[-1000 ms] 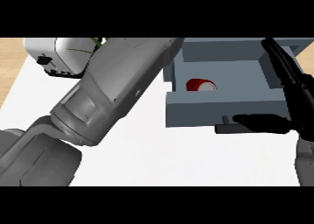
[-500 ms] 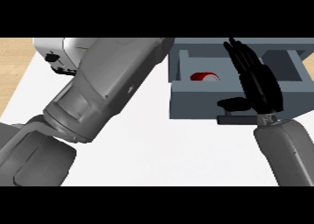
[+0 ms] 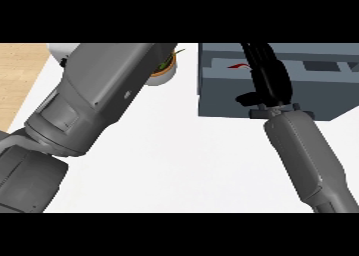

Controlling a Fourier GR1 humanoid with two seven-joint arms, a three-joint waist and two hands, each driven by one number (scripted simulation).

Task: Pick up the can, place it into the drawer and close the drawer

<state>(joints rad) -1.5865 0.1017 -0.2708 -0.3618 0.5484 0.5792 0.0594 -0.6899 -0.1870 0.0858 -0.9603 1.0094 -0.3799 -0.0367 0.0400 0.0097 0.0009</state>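
— Can [image 3: 237, 65]: down inside the drawer [image 3: 274, 95], only a red sliver showing beside the right hand [image 3: 269, 75].
— Right hand: fingers straight and together, laid flat over the drawer front, holding nothing. Left hand: out of sight; only a grey forearm crossing past a potted plant [image 3: 164, 70].
— Risk?
— Could slip off the front edge mid-push, leaving the drawer ajar; off-centre pressing could skew it.

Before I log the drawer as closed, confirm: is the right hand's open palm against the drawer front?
Yes: the right hand lies with straight fingers over the grey drawer, whose opening shows only a sliver of the red can.
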